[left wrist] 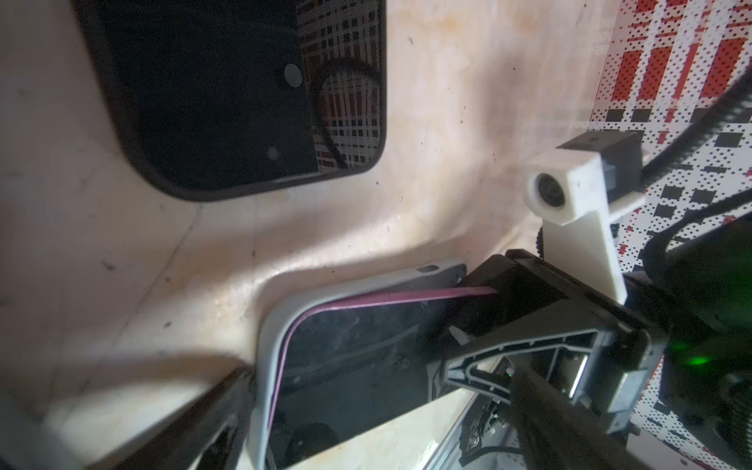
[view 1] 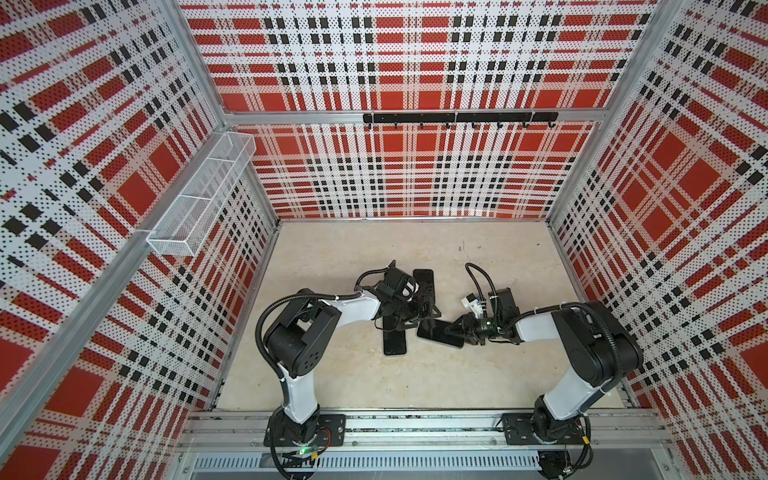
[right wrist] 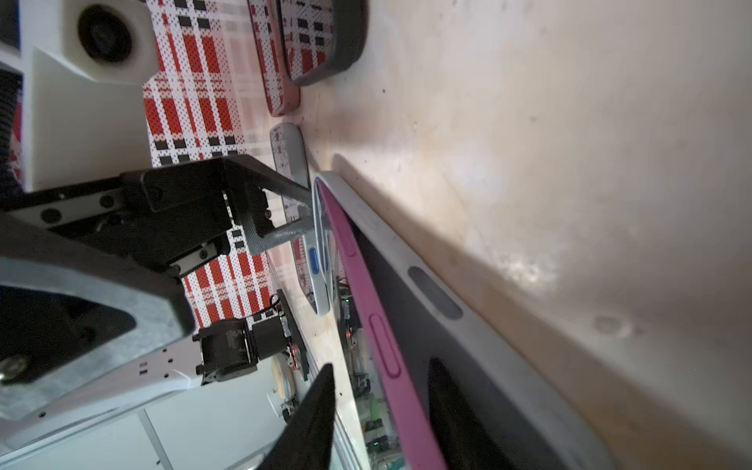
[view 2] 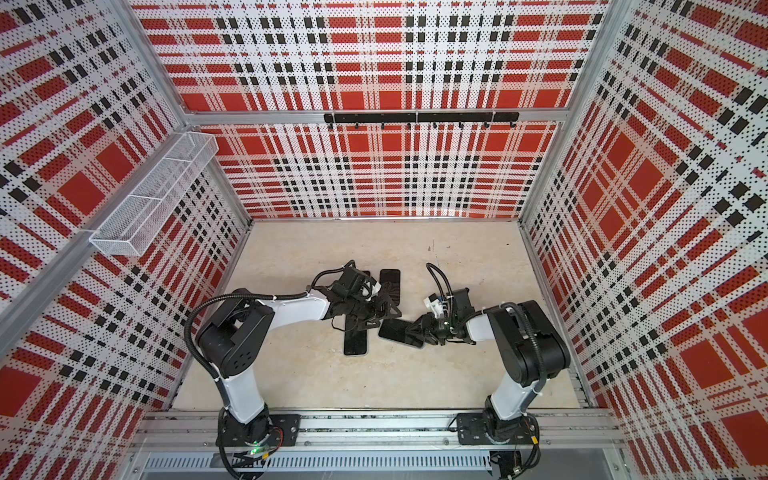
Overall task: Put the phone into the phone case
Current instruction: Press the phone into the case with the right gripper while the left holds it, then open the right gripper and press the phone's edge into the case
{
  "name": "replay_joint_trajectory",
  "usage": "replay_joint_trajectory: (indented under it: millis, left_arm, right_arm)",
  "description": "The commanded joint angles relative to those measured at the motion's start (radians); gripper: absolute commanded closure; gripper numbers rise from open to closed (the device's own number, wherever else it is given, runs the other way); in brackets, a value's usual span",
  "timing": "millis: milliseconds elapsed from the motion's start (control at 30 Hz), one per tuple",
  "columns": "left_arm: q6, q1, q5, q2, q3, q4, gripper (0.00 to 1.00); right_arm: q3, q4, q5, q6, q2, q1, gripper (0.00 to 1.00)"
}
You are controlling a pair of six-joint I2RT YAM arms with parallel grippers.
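- Spreading under both arms, the desk (view 1: 457, 382) is a cream, stone-mottled slab, scuffed and speckled. It is boxed in by perforated walls (view 1: 415, 174) printed in red, black and white plaid.
- A white wire-mesh basket (view 1: 199, 195) hangs on the left-hand wall's rail, and a black hook bar (view 1: 459, 117) runs along the back wall.
- The phone (view 1: 436, 332), glossy black glass with a pink rim and long oval side buttons, lies near the desk's middle, a little toward the front edge. It sits inside the phone case (left wrist: 264, 346), a matte pale-grey shell with rounded corners. Along one long side the pink edge shows above the grey wall.
- The right gripper (view 1: 451, 332) reaches in from the desk's right edge, its dark tapered fingers (right wrist: 315, 411) parted, one on either side of that pink edge, with a gap showing beside it.
- The left gripper (view 1: 415, 318) stands spread wide over the case's other end, one finger (right wrist: 280, 179) right at its corner.
- A dark slab (view 1: 394, 343) with a pale rim lies flat toward the front edge, and a black slab (view 1: 424, 278) lies toward the back.
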State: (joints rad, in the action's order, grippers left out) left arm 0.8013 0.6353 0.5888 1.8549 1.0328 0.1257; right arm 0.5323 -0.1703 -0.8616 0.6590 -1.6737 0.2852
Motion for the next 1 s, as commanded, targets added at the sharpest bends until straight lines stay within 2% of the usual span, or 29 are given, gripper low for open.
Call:
replay_joint_trajectory:
  millis: [0, 233, 367, 733, 833, 967]
  left_arm:
    - [0.007, 0.007, 0.016, 0.022, -0.007, -0.021, 0.01]
    - [0.007, 0.007, 0.014, 0.008, -0.017, -0.032, 0.00]
    - [0.012, 0.007, 0.017, -0.003, -0.026, -0.043, 0.00]
    - [0.026, 0.024, 0.032, -0.003, -0.030, -0.080, 0.02]
    - [0.033, 0.032, 0.037, 0.001, -0.031, -0.092, 0.06]
    - [0.041, 0.035, 0.039, 0.006, -0.031, -0.106, 0.11]
  right_arm:
    - [-0.032, 0.102, 0.240, -0.016, 0.027, -0.004, 0.51]
    - [0.020, 0.285, 0.385, -0.060, 0.194, 0.002, 0.41]
    - [0.042, 0.375, 0.453, -0.079, 0.278, 0.005, 0.40]
    - [0.010, 0.495, 0.544, -0.073, 0.453, 0.007, 0.35]
    - [-0.015, 0.500, 0.551, -0.053, 0.490, 0.006, 0.39]
    - [-0.065, 0.442, 0.529, -0.008, 0.495, 0.019, 0.57]
